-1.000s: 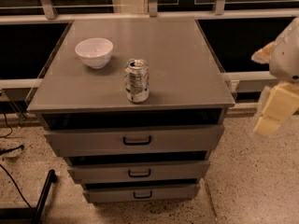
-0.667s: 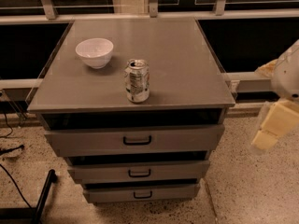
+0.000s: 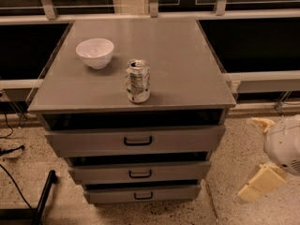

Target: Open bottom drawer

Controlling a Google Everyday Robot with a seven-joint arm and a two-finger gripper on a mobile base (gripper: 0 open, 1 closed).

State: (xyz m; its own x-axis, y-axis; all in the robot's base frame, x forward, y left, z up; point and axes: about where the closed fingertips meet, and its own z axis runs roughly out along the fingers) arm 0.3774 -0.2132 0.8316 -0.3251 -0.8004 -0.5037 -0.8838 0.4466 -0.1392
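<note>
the gripper point(image 3: 247, 158) hangs low over the speckled floor point(image 3: 225, 210), with its two tan fingers point(image 3: 261, 183) spread apart and nothing between them. the white arm housing point(image 3: 283, 144) sits just behind the fingers at the frame edge.

across from the fingers, toward the picture's left and at about the lower finger's height, is the bottom drawer point(image 3: 143, 194). it is the narrowest front, and its small black handle point(image 3: 143, 196) is untouched. the drawer looks shut, tucked back under the middle drawer point(image 3: 138, 173), so i judge the task has barely begun: the approach, the grasp on the handle and the pull all remain. the fingers are well apart from the cabinet.

higher than the fingers comes the top drawer point(image 3: 137, 140). above it is the flat grey cabinet top point(image 3: 187, 69), where a dented can point(image 3: 138, 81) stands upright and a white bowl point(image 3: 95, 52) sits farther back. farthest from the fingers, a metal rail point(image 3: 262, 15) runs under dark windows. a black pole point(image 3: 43, 198) leans low on the far side of the cabinet.
</note>
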